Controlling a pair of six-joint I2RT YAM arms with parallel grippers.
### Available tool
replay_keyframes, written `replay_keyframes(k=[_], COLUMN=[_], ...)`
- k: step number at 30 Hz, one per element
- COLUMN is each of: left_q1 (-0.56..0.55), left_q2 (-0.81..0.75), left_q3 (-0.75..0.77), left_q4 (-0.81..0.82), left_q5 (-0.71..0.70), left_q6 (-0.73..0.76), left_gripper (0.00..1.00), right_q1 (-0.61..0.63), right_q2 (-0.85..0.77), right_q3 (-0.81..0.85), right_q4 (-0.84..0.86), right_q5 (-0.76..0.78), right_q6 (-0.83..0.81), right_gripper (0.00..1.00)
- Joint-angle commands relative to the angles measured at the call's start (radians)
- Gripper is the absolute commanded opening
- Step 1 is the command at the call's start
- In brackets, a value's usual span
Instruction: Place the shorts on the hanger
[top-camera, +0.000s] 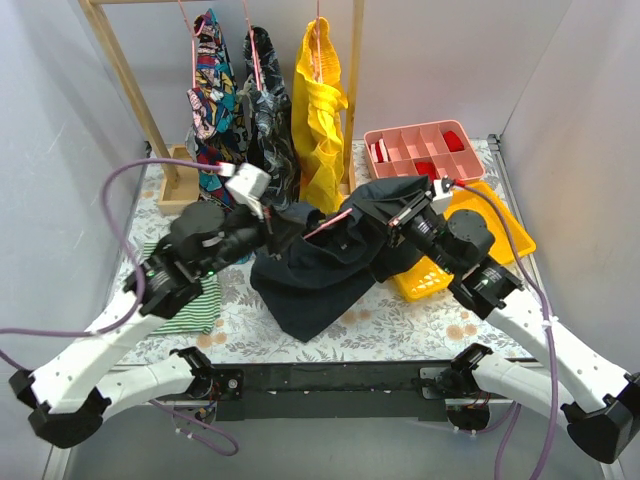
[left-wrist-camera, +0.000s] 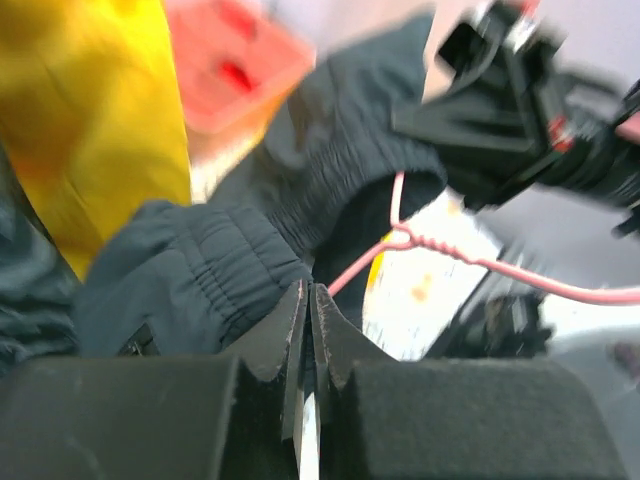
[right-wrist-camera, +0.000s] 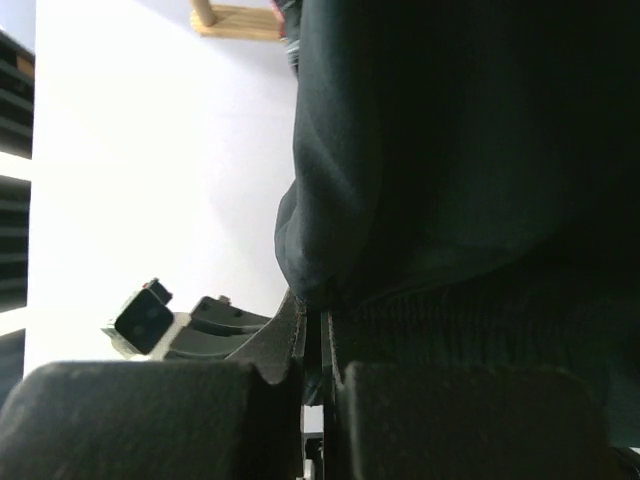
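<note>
**Step in hand (judged):** working the hanger into the lifted shorts.

**Left:** left gripper (left-wrist-camera: 308, 296), jaws clenched at the elastic waistband of the plain dark navy soft cloth shorts (top-camera: 318, 270). Whether they nip cloth or wire cannot be told.

**Centre:** the shorts hang between both arms, with the thin pink wire hanger (left-wrist-camera: 440, 250) partly inside the waist opening.

**Right:** right gripper (right-wrist-camera: 312, 325), clenched on the shorts' edge.

**Next move:** it calls for spreading the waistband over both hanger arms without dropping the cloth.

**Views:** only the left wrist view shows the hanger's twisted neck. Only the top view shows the drape.
</note>
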Motion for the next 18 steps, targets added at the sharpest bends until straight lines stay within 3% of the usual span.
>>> replay_keyframes(k=[1,10,15,18], left_q1=[-0.006,-0.008,-0.008,-0.008], left_q2=[0.047,0.076,0.053,0.053], left_q3=[-0.109,-0.226,-0.275,-0.289], left_q4=[-0.064,0.013,0.032,0.030], left_q5=[0.114,0.079,0.091,0.108], left_q6=[0.012,0.054,0.081,0.100], left_gripper=[0.00,0.01,0.30,0.36], right_q1=[0.003,0.003,0.003,0.003], right_q2=[-0.017,-0.006,-0.006,0.011], right_q3=[-0.119,-0.196,-0.254,-0.269], right_q4=[0.161,0.114,0.134,0.138], right_q5=[0.065,0.059,0.051,0.028], right_q6=[0.101,0.248,0.321,0.375], right_gripper=[0.01,0.01,0.01,0.01])
